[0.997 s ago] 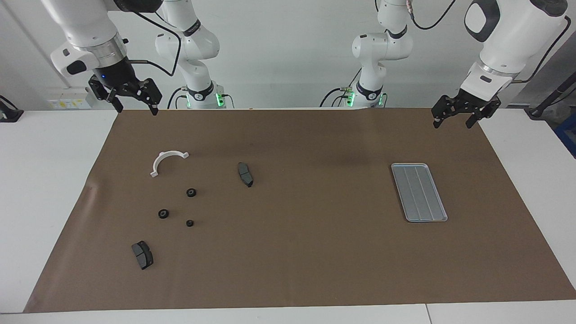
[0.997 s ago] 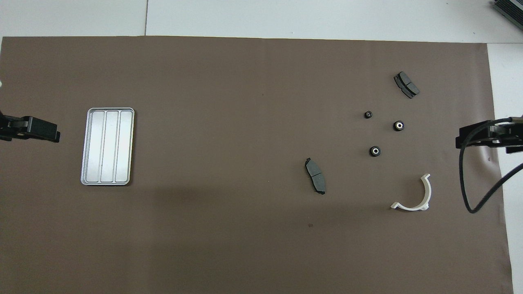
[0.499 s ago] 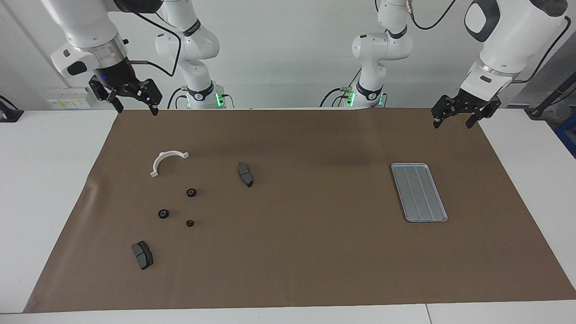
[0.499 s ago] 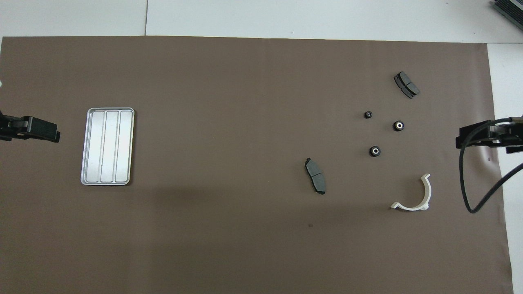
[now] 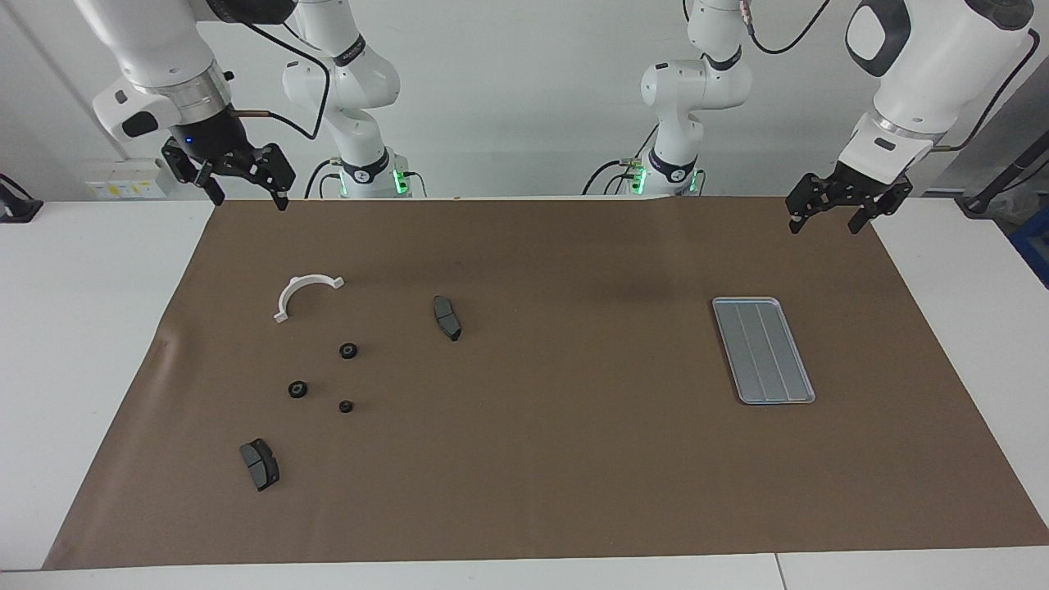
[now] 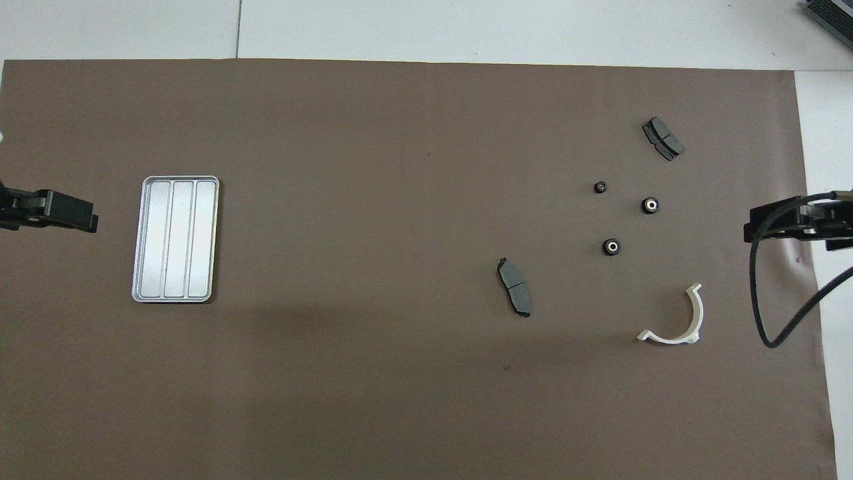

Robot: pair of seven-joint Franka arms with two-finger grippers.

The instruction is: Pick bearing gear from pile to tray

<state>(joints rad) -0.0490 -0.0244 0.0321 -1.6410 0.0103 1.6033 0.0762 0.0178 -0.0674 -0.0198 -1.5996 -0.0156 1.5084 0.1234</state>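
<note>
The pile lies at the right arm's end of the brown mat. It includes three small black round bearing gears [image 5: 348, 351] [image 5: 297, 389] [image 5: 345, 406], also in the overhead view [image 6: 611, 247] [image 6: 650, 205] [image 6: 600, 187]. A white half-ring bracket [image 5: 310, 280] and two dark brake pads [image 5: 447, 317] [image 5: 259, 464] lie around them. The silver tray [image 5: 762, 350] [image 6: 175, 239] is bare at the left arm's end. My right gripper [image 5: 249, 199] hangs open over the mat's edge by its base. My left gripper [image 5: 824, 225] hangs open over the mat's edge by the tray's end. Neither holds anything.
The brown mat [image 5: 574, 459] covers most of the white table [image 5: 82, 328]. A black cable [image 6: 766, 320] loops down from the right arm over the mat's edge beside the bracket. A wide stretch of mat separates the pile and the tray.
</note>
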